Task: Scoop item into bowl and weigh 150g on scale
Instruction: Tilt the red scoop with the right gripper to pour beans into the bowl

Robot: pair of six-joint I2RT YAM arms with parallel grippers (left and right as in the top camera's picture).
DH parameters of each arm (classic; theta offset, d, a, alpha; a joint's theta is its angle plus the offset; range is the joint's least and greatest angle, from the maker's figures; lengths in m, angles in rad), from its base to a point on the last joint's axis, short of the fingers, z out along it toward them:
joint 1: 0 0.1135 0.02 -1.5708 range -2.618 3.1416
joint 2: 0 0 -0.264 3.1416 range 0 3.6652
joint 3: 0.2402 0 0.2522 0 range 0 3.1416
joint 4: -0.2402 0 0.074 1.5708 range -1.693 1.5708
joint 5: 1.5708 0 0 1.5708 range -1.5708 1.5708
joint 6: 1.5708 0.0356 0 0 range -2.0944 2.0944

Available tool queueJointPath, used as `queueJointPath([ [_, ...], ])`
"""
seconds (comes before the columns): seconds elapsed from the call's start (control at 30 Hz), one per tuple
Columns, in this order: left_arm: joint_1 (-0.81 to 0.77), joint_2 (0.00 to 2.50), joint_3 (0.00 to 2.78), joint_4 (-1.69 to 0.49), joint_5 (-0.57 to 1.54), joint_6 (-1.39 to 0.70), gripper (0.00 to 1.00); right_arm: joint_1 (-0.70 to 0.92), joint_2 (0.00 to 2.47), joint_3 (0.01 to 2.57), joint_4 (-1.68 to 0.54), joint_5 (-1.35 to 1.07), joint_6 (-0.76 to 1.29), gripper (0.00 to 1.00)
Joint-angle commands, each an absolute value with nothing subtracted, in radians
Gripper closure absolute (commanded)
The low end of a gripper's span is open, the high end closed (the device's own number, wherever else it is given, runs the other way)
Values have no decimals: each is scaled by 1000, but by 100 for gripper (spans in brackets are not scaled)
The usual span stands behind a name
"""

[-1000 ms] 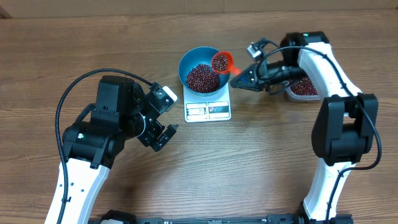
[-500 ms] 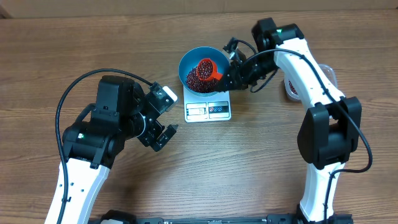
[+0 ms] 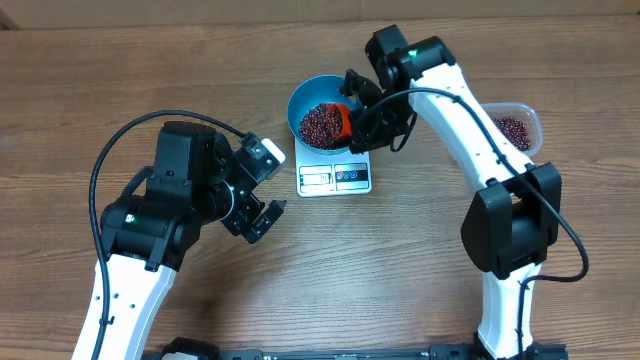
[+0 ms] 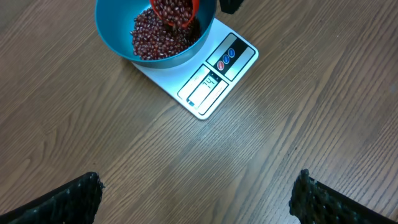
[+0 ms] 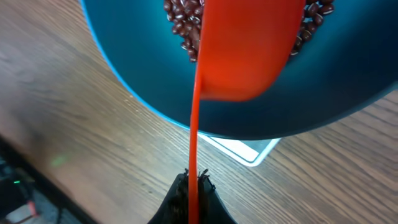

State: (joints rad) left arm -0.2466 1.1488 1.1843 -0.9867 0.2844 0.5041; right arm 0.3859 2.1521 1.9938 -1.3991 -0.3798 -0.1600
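- right claw point(image 5: 193, 186) pressed together on the thin handle of the orange-red scoop point(image 3: 343, 119), pinching it at the tail end
- scoop cup is tipped over the inside of the blue bowl point(image 3: 300, 97), mouth toward the beans point(image 3: 318, 126) (left wrist view shows beans in the cup mouth, right above the heap)
- can't tell if the cup rim touches the heap
- beans lie as a loose dark red-brown heap in the bowl bottom, bare blue wall above them
- bowl stands upright on the white scale point(image 3: 335, 178), covering the rear of the platform and overhanging it
- scale's display and the panel with three round buttons at the front edge are uncovered; digits show but are too small to read
- left claw point(image 3: 265, 215) spread wide, gripping nothing, hanging over the bare worktop point(image 3: 420, 260) front-left of the scale, apart from it
- clear tub point(image 3: 515, 128) with more beans sits on the right, well apart from the scale, on the far side of the right arm
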Motion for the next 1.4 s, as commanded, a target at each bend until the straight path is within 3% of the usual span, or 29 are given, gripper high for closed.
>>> queueJointPath([
  [0.0, -242, 1152, 1207, -983, 284, 493, 0, 404, 2141, 2025, -1395, -307, -153, 96],
  [0.7, -242, 1152, 1207, -983, 284, 493, 0, 404, 2141, 2101, -1390, -278, -165, 96],
  [1.37, -242, 1152, 1207, -983, 284, 493, 0, 489, 2138, 2111, -1367, 75, -164, 96],
])
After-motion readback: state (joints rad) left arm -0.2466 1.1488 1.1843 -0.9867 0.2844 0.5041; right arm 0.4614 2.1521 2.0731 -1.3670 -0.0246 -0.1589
